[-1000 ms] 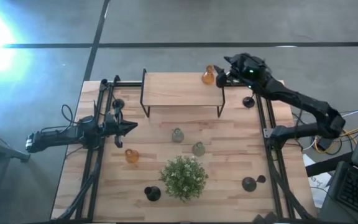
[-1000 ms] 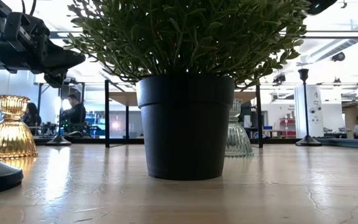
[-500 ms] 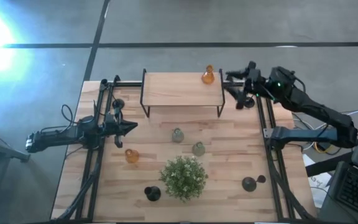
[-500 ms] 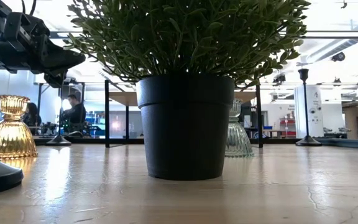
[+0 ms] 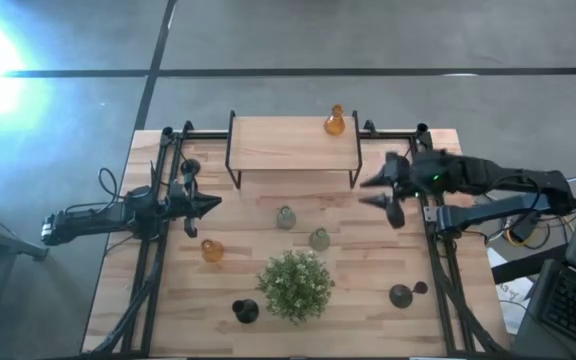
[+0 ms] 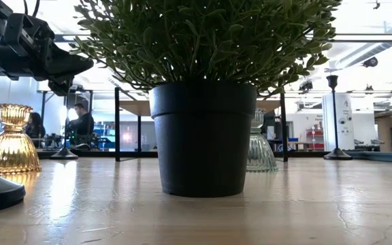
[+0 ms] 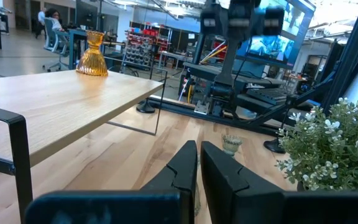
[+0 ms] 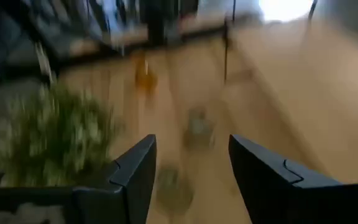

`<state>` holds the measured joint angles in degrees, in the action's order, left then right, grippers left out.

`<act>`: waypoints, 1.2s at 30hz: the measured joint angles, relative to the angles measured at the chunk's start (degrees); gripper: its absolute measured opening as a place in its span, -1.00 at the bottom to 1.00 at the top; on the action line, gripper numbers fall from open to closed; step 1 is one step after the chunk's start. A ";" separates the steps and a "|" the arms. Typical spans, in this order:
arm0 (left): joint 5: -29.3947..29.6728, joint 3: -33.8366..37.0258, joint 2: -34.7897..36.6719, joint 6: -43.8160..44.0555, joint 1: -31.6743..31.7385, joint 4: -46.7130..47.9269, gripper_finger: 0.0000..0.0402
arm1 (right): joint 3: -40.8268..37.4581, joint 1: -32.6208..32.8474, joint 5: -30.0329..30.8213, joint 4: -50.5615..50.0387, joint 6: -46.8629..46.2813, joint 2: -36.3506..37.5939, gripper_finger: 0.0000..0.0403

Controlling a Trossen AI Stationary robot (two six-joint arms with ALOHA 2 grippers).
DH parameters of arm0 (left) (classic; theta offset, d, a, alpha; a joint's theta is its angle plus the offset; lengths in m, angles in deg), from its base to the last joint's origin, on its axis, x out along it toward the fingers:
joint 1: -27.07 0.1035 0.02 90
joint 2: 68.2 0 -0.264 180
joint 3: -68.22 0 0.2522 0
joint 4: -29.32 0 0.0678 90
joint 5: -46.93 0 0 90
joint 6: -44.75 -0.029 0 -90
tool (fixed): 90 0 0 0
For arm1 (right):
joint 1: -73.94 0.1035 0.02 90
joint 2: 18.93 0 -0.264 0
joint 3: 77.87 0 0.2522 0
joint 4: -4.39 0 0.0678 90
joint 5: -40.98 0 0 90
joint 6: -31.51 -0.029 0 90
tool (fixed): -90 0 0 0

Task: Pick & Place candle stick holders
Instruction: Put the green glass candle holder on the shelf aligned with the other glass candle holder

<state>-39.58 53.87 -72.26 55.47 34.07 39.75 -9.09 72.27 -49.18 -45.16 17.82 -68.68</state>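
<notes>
From above, left gripper [image 5: 208, 204] at middle left, shut tight on nothing, right gripper [image 5: 376, 190] at middle right, spread apart and empty, one black holder [image 5: 245, 311] at the bottom middle by the plant [image 5: 295, 284], another holder [image 5: 190, 167] at upper left. Down low, big pot [image 6: 203, 139] in the middle, orange vase [image 6: 11, 139] at left, thin holder [image 6: 333, 119] standing straight at far right. On the left wrist, fingers [image 7: 185, 167] together at the bottom middle, orange vase on the shelf [image 7: 61, 102] at upper left; on the right wrist, all blurry, fingers [image 8: 138, 168] apart with nothing between.

Left hand [image 7: 197, 163] closed, orange vase [image 7: 92, 55] on raised shelf [image 7: 61, 106], plant [image 7: 334, 149] nearby
</notes>
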 joint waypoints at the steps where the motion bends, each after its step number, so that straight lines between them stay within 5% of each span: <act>1: 0.00 0.00 -0.01 -0.02 0.01 0.00 -0.87 | -0.57 1.02 0.18 -1.53 -1.06 -0.34 -0.07; 7: 0.00 0.01 0.00 -0.02 0.02 0.01 -0.87 | -7.84 5.72 0.34 1.48 -4.08 -1.75 -0.15; 20: 0.00 -0.01 -0.02 -0.02 0.02 -0.01 -0.87 | -26.69 6.75 0.29 32.08 -9.13 -9.11 -0.22; 29: 0.00 0.01 -0.02 -0.02 0.02 0.01 -0.87 | -26.89 6.76 0.15 35.91 -8.62 -21.36 -0.14; 36: 0.00 -0.01 -0.02 -0.01 0.01 0.00 -0.87 | -23.44 6.75 0.18 36.74 -8.67 -28.35 0.12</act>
<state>-39.58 53.87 -72.28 55.46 34.09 39.75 -32.53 79.02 -49.00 -8.42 9.15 -97.03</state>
